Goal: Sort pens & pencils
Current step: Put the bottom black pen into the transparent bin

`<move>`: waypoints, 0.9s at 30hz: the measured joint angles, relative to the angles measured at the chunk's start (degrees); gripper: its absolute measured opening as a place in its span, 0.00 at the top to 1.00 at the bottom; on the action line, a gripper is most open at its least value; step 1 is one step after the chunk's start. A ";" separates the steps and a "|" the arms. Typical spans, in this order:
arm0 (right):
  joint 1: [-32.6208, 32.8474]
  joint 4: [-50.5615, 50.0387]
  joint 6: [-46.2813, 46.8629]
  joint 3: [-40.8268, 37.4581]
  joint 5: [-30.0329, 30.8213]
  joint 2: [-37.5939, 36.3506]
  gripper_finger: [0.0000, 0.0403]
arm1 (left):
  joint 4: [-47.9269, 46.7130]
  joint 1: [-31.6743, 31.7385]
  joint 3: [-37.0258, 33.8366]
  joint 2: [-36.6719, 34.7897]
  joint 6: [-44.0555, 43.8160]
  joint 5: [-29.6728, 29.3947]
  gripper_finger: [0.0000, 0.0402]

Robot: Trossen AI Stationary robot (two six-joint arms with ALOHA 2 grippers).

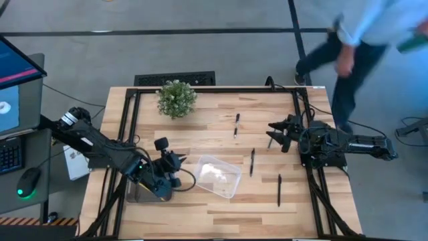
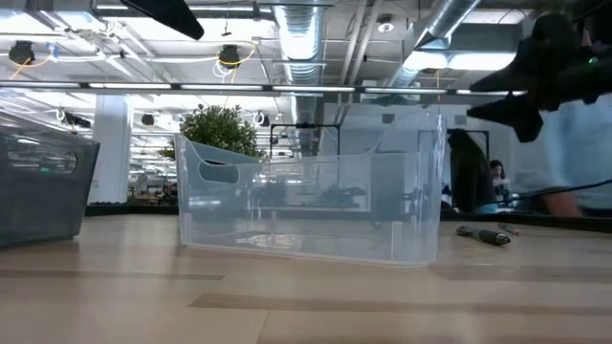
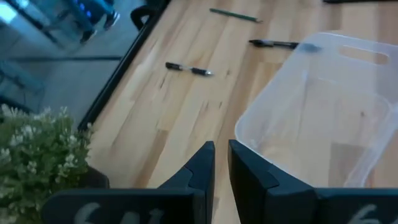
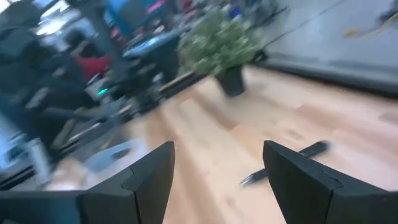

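right gripper (image 1: 275,134) right of frame centre in the high view, fingers spread wide, holding nothing. thin black stick pens: one pen (image 1: 236,125) left of it, well apart; one (image 1: 252,162) below and left; one (image 1: 279,190) lower right, straight below the gripper. left gripper (image 1: 179,163) lower left, fingers nearly together, empty, just beside the clear plastic rectangular bin (image 1: 231,188). small green potted plant (image 1: 176,99) at upper left.

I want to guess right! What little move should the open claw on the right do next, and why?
Probably dip down onto the nearest pen. The right gripper hangs open above the table, holding nothing, with that pen lying close ahead of it in its wrist view. The clear bin looks empty.
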 joint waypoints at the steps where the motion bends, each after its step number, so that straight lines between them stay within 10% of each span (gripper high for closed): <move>1: 0.00 -2.66 1.12 1.68 -1.35 0.11 0.34 | -0.04 0.39 -0.02 0.00 -1.01 0.16 0.91; 16: 0.02 -37.69 27.19 21.64 -13.55 14.51 0.34 | -0.04 6.21 -0.02 0.07 -1.89 -0.71 0.91; 27: 8.09 -41.04 55.00 22.30 -24.08 26.34 0.34 | -0.09 10.76 -0.07 0.09 6.42 -0.69 0.91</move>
